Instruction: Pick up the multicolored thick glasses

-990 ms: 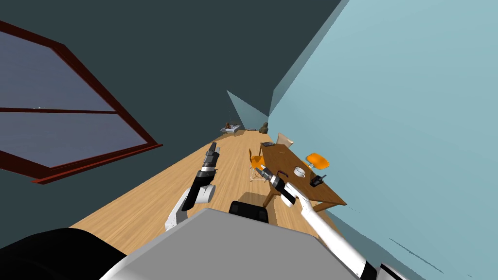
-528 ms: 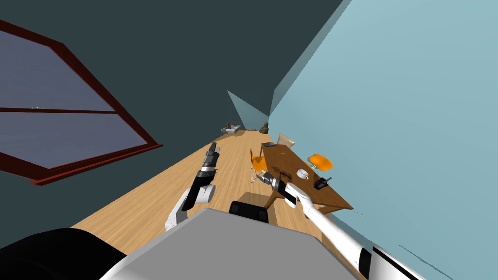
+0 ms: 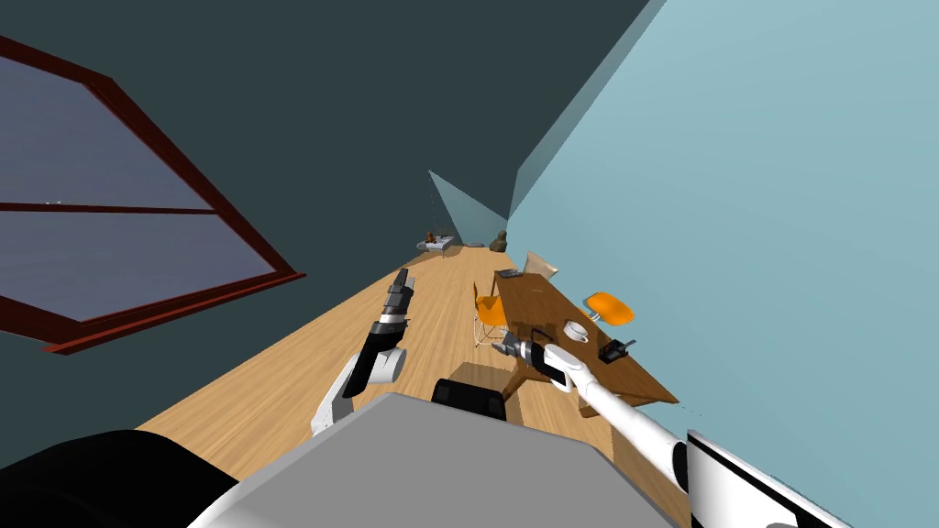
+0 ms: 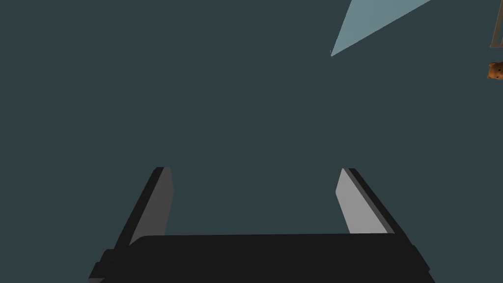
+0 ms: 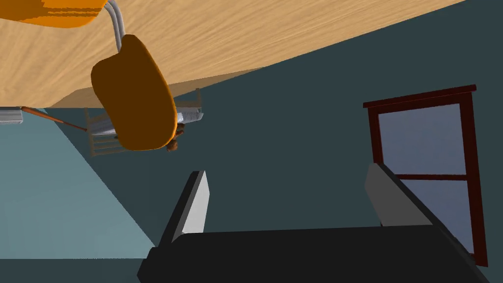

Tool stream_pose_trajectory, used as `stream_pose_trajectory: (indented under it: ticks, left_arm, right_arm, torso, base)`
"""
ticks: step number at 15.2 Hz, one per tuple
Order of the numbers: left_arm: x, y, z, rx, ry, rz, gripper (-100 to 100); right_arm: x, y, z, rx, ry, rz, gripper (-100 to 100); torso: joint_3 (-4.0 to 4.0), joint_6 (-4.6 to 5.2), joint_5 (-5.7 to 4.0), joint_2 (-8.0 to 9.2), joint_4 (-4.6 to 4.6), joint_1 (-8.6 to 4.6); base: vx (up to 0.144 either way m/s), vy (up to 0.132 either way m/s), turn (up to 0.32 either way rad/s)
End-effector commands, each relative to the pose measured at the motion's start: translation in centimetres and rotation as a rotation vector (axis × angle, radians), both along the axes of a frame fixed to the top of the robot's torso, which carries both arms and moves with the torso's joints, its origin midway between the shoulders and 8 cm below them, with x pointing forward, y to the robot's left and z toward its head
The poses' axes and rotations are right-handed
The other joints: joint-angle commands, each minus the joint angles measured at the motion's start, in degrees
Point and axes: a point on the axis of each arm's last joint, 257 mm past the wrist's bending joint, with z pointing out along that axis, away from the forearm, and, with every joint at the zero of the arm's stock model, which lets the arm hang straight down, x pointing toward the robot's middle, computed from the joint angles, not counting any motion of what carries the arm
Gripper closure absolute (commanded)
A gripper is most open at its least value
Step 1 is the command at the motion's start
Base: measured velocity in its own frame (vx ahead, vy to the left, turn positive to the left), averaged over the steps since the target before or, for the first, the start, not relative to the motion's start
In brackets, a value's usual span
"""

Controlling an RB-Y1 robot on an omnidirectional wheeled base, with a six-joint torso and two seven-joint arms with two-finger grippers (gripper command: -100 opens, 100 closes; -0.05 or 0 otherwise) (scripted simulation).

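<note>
Left arm (image 3: 335,403) drawn in white links with a round white joint, dark forearm and grey-banded wrist, right arm (image 3: 633,426) white with dark joint bands, left gripper (image 4: 255,168) and right gripper (image 5: 287,169) each formed as a dark box with two thin, light grey, blade-like fingers (image 5: 196,211).

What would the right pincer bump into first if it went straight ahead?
Probably the dark wall, far off; the open right pincer aims past the orange chair.
</note>
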Motion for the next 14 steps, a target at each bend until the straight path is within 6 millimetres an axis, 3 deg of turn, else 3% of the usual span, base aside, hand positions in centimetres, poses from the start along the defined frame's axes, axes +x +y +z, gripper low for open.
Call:
stream_pose_trajectory:
  ticks: [1, 2, 3, 6, 7, 8, 10, 11, 12, 13, 14]
  left_arm:
    - [0.0, 0.0, 0.0, 0.000, 0.000, 0.000, 0]
    - [0.0, 0.0, 0.0, 0.000, 0.000, 0.000, 0]
    - [0.0, 0.0, 0.0, 0.000, 0.000, 0.000, 0]
    - [0.0, 0.0, 0.0, 0.000, 0.000, 0.000, 0]
    - [0.0, 0.0, 0.0, 0.000, 0.000, 0.000, 0]
    - [0.0, 0.0, 0.0, 0.000, 0.000, 0.000, 0]
    - [0.0, 0.0, 0.0, 0.000, 0.000, 0.000, 0]
    - [0.0, 0.0, 0.0, 0.000, 0.000, 0.000, 0]
    - [0.0, 0.0, 0.0, 0.000, 0.000, 0.000, 0]
    - [0.0, 0.0, 0.0, 0.000, 0.000, 0.000, 0]
    - [0.0, 0.0, 0.0, 0.000, 0.000, 0.000, 0]
  right_arm:
    - [-0.9, -2.4, -2.3, -0.088, 0.017, 0.024, -100]
    - [-0.9, -2.4, -2.3, -0.088, 0.017, 0.024, -100]
    - [-1.2, -4.4, -3.4, -0.168, 0.013, 0.060, -100]
    - [-1.6, -7.7, -5.2, -0.266, 0.028, 0.079, -100]
    - [-1.6, -7.7, -5.2, -0.266, 0.028, 0.079, -100]
    - [-1.9, -10.1, -6.1, -0.342, 0.031, 0.109, -100]
    - [-1.9, -10.5, -6.3, -0.348, 0.035, 0.103, -100]
    - [-2.2, -12.9, -7.0, -0.419, 0.039, 0.132, -100]
    - [-2.2, -13.4, -7.1, -0.427, 0.043, 0.124, -100]
    - [-2.6, -16.2, -7.8, -0.501, 0.053, 0.143, -100]
    - [-2.6, -16.2, -7.8, -0.501, 0.053, 0.143, -100]
  torso:
    - [0.00, 0.00, 0.00, 0.00, 0.00, 0.00]
    - [-0.01, 0.02, -0.01, -0.01, -0.02, -0.02]
    - [0.00, 0.01, -0.02, 0.03, -0.01, -0.05]
    - [0.01, 0.01, -0.02, 0.02, 0.00, -0.05]
    - [0.00, 0.02, -0.01, 0.01, -0.01, -0.06]
    - [0.02, 0.02, -0.02, 0.05, 0.00, -0.08]
    - [0.02, 0.02, -0.03, 0.04, 0.00, -0.09]
    - [0.03, 0.01, -0.03, 0.07, 0.00, -0.10]
    - [0.03, 0.01, -0.03, 0.06, 0.00, -0.11]
    - [0.03, 0.02, -0.03, 0.05, 0.00, -0.12]
    - [0.01, 0.02, -0.03, 0.02, 0.00, -0.14]
  base:
    - [0.065, 0.036, 0.001]
    - [0.043, 0.024, -0.003]
    - [0.042, 0.026, -0.007]
    - [0.051, 0.027, -0.003]
    - [0.040, 0.018, -0.003]
    - [0.045, 0.022, -0.002]
    - [0.043, 0.016, -0.008]
    - [0.041, 0.012, -0.005]
    - [0.047, 0.012, 0.000]
    - [0.060, 0.008, -0.011]
    - [0.065, 0.010, -0.011]
